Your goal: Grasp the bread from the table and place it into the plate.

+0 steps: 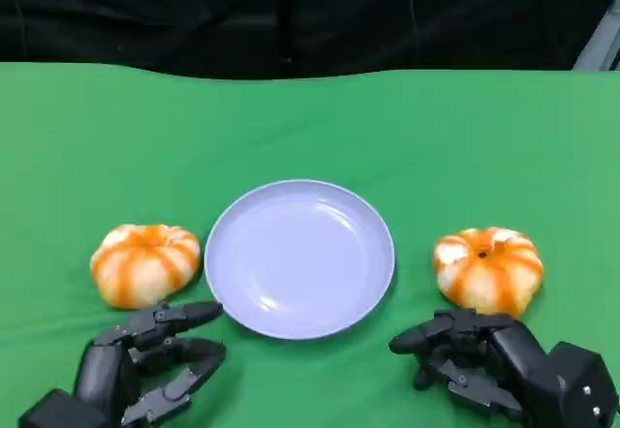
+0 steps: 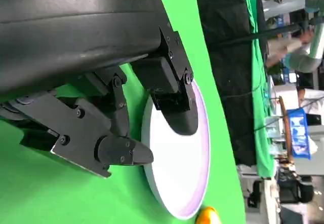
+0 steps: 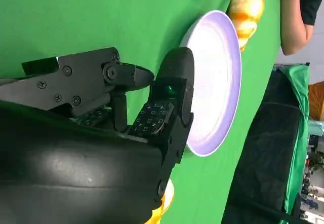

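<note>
The green table carries a lavender plate at centre, with nothing on it. One pumpkin-shaped bread lies at 9 o'clock of the plate, just beside its rim; a second bread sits at 3 o'clock, a little apart. The left hand is moving at 7 o'clock, fingers apart and holding nothing, just below the left bread. The right hand lies at 5 o'clock, fingers likewise spread, just below the right bread. In the right wrist view a person stands past the table.
</note>
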Available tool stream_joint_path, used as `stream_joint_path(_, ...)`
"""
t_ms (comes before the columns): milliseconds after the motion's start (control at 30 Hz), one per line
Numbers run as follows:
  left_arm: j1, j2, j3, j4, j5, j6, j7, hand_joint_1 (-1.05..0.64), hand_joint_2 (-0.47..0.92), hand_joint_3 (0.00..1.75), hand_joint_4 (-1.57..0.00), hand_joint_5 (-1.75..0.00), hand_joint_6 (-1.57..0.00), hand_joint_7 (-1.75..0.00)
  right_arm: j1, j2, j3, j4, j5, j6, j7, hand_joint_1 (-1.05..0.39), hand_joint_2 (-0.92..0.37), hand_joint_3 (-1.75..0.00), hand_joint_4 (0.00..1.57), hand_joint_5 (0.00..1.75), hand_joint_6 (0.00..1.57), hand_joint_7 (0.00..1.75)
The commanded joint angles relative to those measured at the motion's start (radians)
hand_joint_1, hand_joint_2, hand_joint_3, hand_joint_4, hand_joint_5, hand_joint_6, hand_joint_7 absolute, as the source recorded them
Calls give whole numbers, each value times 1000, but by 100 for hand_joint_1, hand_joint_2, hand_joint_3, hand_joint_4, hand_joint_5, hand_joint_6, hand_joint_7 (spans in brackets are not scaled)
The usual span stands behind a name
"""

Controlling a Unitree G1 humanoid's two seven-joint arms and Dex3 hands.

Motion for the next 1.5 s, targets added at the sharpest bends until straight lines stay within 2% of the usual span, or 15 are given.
stream_joint_path(33, -14, 20, 10, 8, 0, -31, -10, -36, 92, 15, -88, -16, -76, 0, 17, -10, -6, 13, 2, 17, 5, -4, -92, -40, 80, 124, 106, 44)
stream_joint_path(233, -17, 21, 14, 12, 3, -40, -12, -40, 92, 16, -87, -11, -70, 0, 16, -10, -6, 14, 2, 16, 4, -3, -92, -40, 80, 124, 106, 44)
stream_joint_path(767, -18, 21, 15, 14, 4, -42, -12, -40, 92, 16, -89, -7, -70, 0, 16, -10, -6, 14, 2, 16, 4, -3, -92, -40, 79, 125, 106, 44)
stream_joint_path(800, -24, 36, 15, 5, 4, -51, -20, -40, 92, 16, -89, -7, -70, 0, 11, -11, -6, 21, 1, 10, 5, -3, -92, -40, 79, 125, 106, 44)
stream_joint_path(833, -28, 47, 16, -2, 4, -59, -26, -52, 92, 22, -75, -3, -56, 0, 8, -12, -6, 27, 0, 6, 6, -3, -92, -40, 79, 125, 106, 44)
stream_joint_path(867, -46, 103, 11, -16, 99, -99, 55, -56, 92, 25, -71, -2, -51, 0, 5, -12, -6, 30, -2, 6, 4, -3, -92, -40, 79, 125, 106, 44)
stream_joint_path(900, -59, 144, 8, -24, 176, -128, 122, -61, 92, 28, -63, -1, -52, -2, 3, -12, -5, 32, -4, 6, 2, -3, -92, -41, 79, 125, 106, 44)
stream_joint_path(967, -74, 199, 4, -42, 311, -156, 255, -63, 92, 30, -59, 0, -53, -3, 2, -10, -5, 33, -1, 10, 6, -3, -92, -41, 79, 125, 106, 44)
stream_joint_path(1133, -91, 259, -35, -60, 508, -150, 503, -66, 92, 27, -56, 0, -58, -3, 3, -5, -6, 31, 3, 17, 8, -2, -92, -43, 78, 125, 106, 44)
stream_joint_path(1267, -111, 298, -79, -55, 611, -139, 642, -64, 92, 26, -56, 0, -59, -3, 4, -4, -5, 31, 2, 18, 7, -2, -92, -43, 78, 126, 106, 44)
stream_joint_path(1500, -145, 378, -187, -81, 793, -9, 852, -67, 92, 29, -51, 0, -57, 0, 2, -3, -5, 31, -1, 22, 1, -2, -92, -43, 79, 127, 106, 46)
